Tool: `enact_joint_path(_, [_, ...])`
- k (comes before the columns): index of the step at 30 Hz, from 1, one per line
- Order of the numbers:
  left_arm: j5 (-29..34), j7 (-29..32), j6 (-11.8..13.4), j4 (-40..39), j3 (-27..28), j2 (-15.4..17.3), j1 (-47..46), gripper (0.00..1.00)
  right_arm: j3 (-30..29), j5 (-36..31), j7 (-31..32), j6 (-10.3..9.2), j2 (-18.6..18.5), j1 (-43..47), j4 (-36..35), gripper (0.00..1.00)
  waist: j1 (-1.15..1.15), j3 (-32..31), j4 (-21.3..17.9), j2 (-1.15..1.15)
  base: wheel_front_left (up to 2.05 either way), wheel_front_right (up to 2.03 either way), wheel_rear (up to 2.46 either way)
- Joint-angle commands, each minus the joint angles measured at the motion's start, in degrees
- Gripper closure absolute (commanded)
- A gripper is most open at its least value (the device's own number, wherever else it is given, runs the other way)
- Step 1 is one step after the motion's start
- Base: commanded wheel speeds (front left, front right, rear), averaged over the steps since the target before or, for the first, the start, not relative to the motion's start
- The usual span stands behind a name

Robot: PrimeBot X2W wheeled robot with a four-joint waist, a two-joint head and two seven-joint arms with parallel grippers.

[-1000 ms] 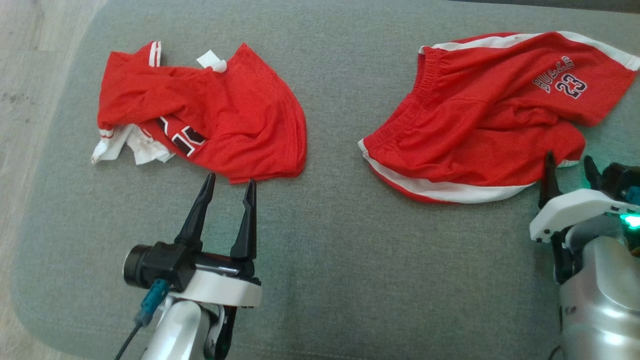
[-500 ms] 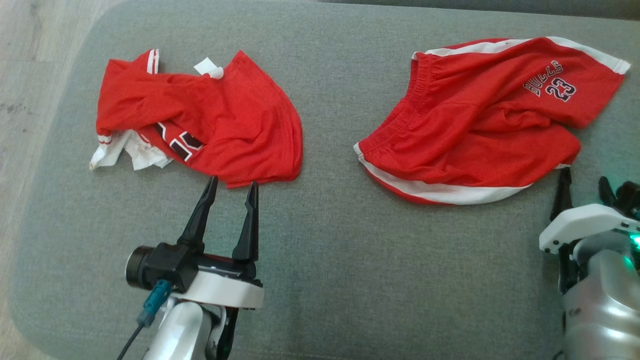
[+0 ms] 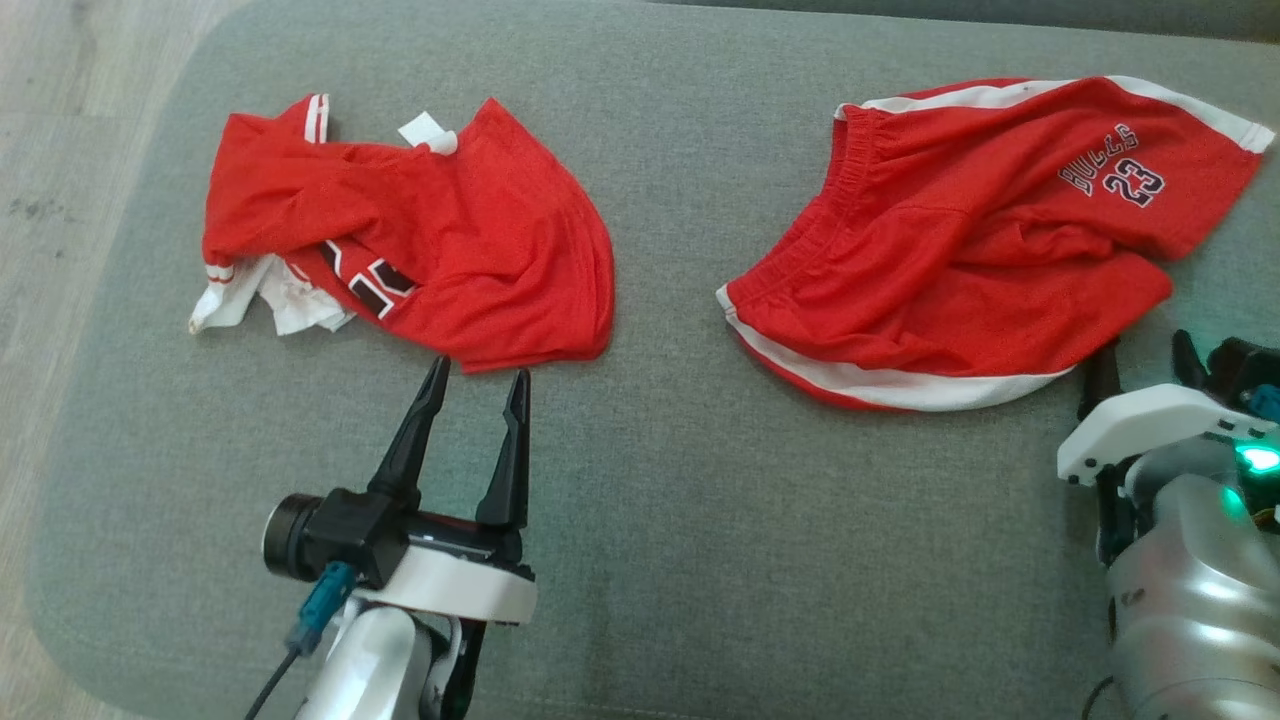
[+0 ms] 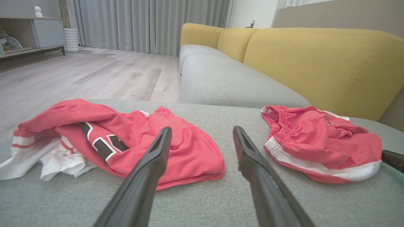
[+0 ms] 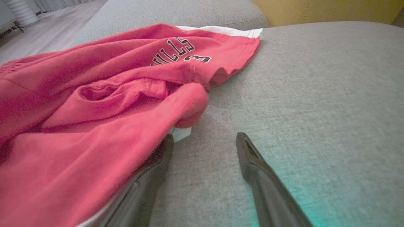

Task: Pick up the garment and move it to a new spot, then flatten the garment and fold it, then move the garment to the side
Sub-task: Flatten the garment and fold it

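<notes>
Left gripper (image 3: 479, 370): jaws apart, empty, and it has barely moved over the last second. The crumpled jersey (image 3: 480, 250) lies dead ahead of the gap, with its near hem just beyond the tips. The shorts (image 3: 950, 260) lie well off to that gripper's right. Right gripper (image 3: 1145, 348): jaws apart. It eased off the shorts' corner a moment ago and is now back in, with the hem draped over the finger nearer the other arm and the other finger over bare cushion (image 3: 700, 500). This looks like lining up the first pick; nothing is lifted yet.
</notes>
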Motion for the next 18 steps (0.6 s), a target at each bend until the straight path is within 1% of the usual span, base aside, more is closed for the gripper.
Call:
enact_joint_path(1, [0.1,-0.5,-0.3,-1.3,1.8,0.0,-1.1,0.00,1.7,-0.5,-0.9,0.39,-0.1,-1.7,-0.5,0.00,0.00,-0.1,0.2,0.00,0.00,0.00,0.00])
enact_joint_path(7, [0.0,-0.5,-0.2,-1.3,1.7,0.0,-1.2,0.00,2.3,0.2,-1.1,0.39,-0.1,-2.2,-0.3,0.00,0.00,0.1,0.6,0.00,0.00,0.00,0.00])
enact_joint_path(18, [-0.2,-0.5,-0.1,-0.8,1.8,0.0,-1.2,0.00,5.9,5.3,-1.1,0.39,-0.1,-1.9,-3.9,0.00,0.00,0.1,0.5,0.00,0.00,0.00,0.00])
